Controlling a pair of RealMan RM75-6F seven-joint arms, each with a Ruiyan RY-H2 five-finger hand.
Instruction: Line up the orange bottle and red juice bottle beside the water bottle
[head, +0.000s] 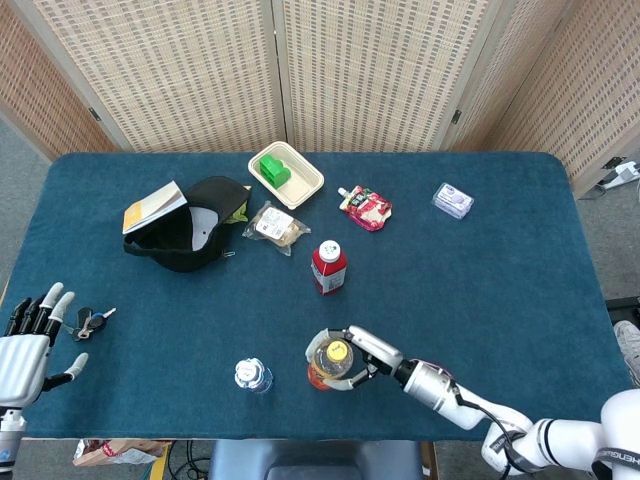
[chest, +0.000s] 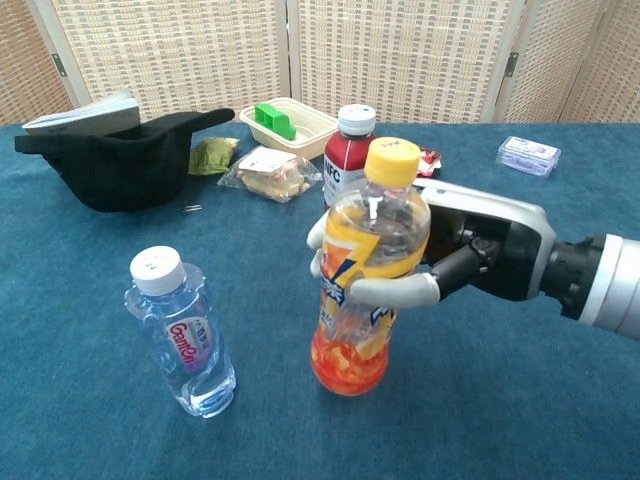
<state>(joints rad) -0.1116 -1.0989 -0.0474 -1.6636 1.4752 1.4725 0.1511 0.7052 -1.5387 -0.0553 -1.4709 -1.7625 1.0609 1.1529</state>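
My right hand (chest: 455, 265) (head: 368, 358) grips the orange bottle (chest: 367, 268) (head: 329, 364), yellow-capped and upright, just right of the clear water bottle (chest: 181, 334) (head: 253, 376) near the table's front edge. Whether the orange bottle's base touches the cloth I cannot tell. The red juice bottle (head: 328, 267) (chest: 349, 150) stands alone further back, partly hidden behind the orange bottle in the chest view. My left hand (head: 30, 345) hovers at the front left corner with fingers spread, holding nothing.
A black cap (head: 190, 237) with a booklet (head: 153, 207), a snack bag (head: 274, 226), a white tray (head: 306, 186) holding a green block, a red pouch (head: 366, 207) and a small packet (head: 452, 200) lie across the back. Keys (head: 92, 321) lie beside my left hand.
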